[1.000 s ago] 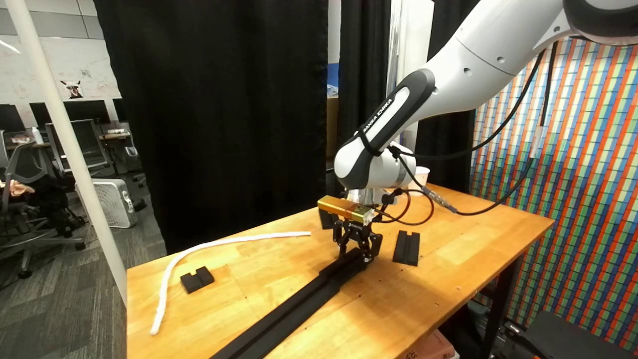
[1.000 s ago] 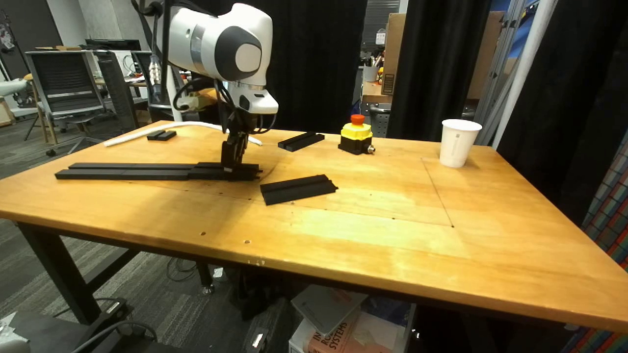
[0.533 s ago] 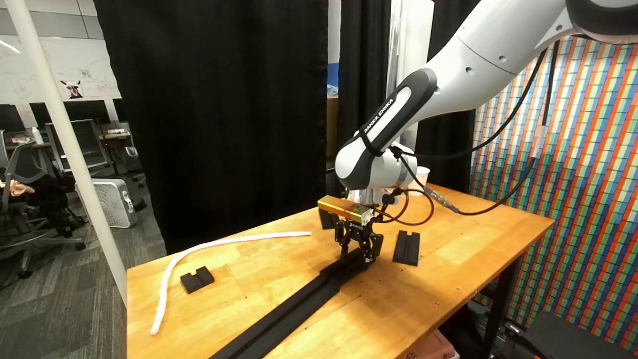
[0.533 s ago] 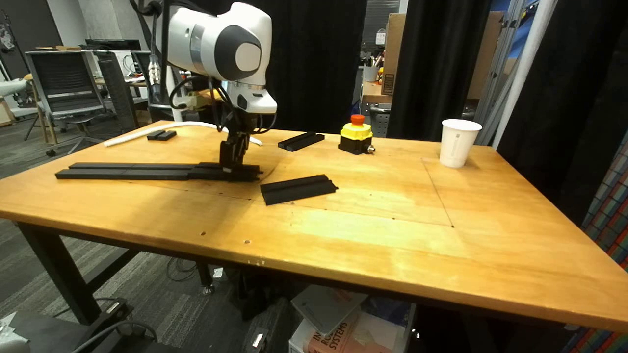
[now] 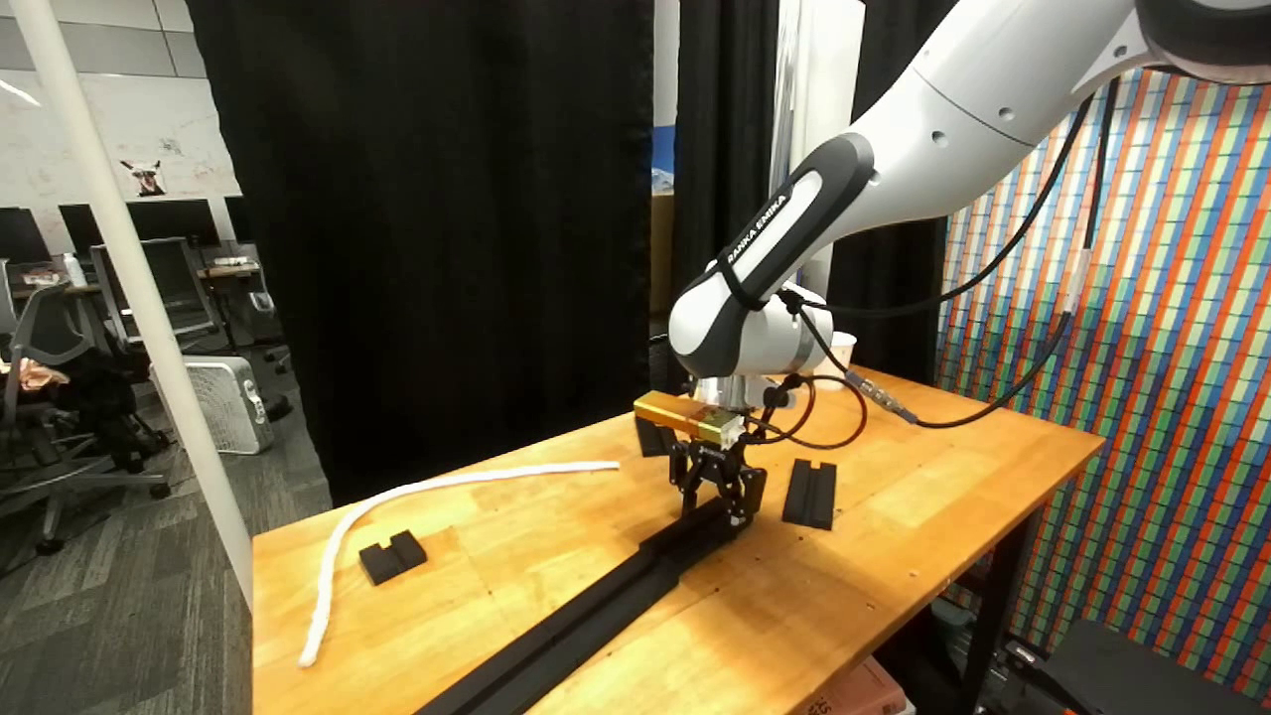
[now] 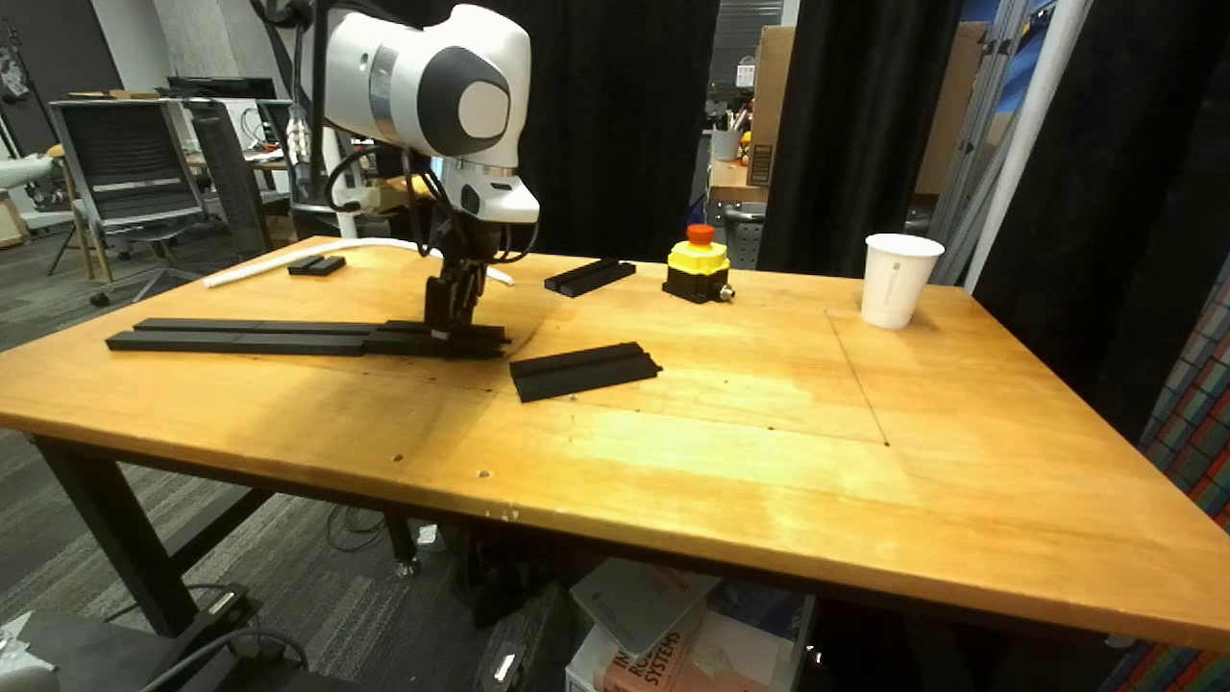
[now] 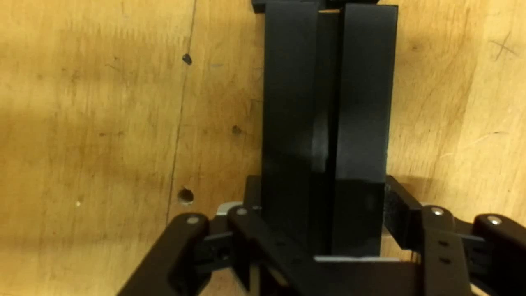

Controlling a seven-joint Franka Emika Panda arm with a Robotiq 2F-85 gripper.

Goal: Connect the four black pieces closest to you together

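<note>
My gripper (image 5: 712, 515) reaches down around a matte-black slab (image 6: 399, 341) lying on the table. In the wrist view the fingers (image 7: 252, 191) press against both sides of this slab (image 7: 287, 102). Its far end meets a long black bar (image 6: 231, 341) with a seam, which looks like two slabs end to end. In the wrist view the bar's end (image 7: 263, 6) sits offset to the left, with a sliver of wood showing at the groove. I cannot tell whether the joint is seated. Another black slab (image 6: 586, 373) lies loose beyond the held slab's other end; it shows in both exterior views (image 5: 810, 494).
A small black block (image 5: 393, 557) and a curved white strip (image 5: 467, 480) lie toward the far side. Another black block (image 6: 589, 277), a yellow emergency stop with red button (image 6: 699, 264) and a white cup (image 6: 898, 279) stand farther back on the wooden table (image 6: 673, 461).
My gripper has shifted slightly with the held slab, leftward in an exterior view. The long bar has shifted a little the same way. The loose slab has not moved.
</note>
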